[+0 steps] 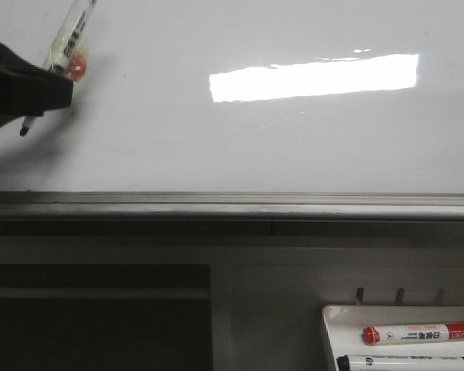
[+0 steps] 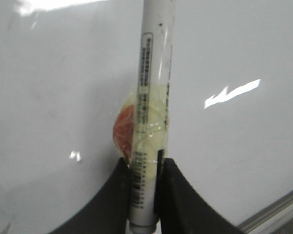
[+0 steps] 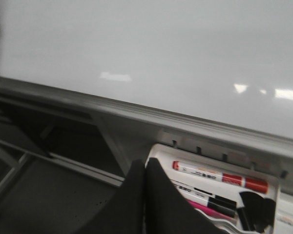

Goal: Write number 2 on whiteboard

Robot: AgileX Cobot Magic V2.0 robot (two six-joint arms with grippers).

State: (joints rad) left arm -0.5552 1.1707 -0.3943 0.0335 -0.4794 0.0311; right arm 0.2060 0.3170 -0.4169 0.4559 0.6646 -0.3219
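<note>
Left claw [image 1: 42, 97] is at the whiteboard's [image 1: 240, 147] left edge, fingers [image 2: 178, 195] closed tight on a marker [image 1: 68, 42]. The marker has a white barrel with a printed label, and a yellowish tape wrap holds an orange-red patch [image 2: 123, 131] against it just above the grip. In the front view the black tip [image 1: 24, 130] pokes out below the claw and points down at the board; can't tell whether it's touching the surface.

No number 2 on the board yet — the surface shows only faint smudges and a bright reflected light bar [image 1: 313, 77] toward the upper middle. A grey metal rail [image 1: 232, 205] runs along the board's bottom edge.

Right claw [image 3: 145, 195] shows only in its own wrist view: the two black fingers are pressed together, nothing between them. It is held back from the board, with its fingers in front of a white tray [image 1: 329, 328] at the lower right of the board frame.

Tray contents — a red-capped marker [image 1: 421, 334], a black-capped marker [image 1: 406, 363] under it, plus a pink one [image 3: 205, 208] and a black block [image 3: 254, 209] seen from the right wrist.
</note>
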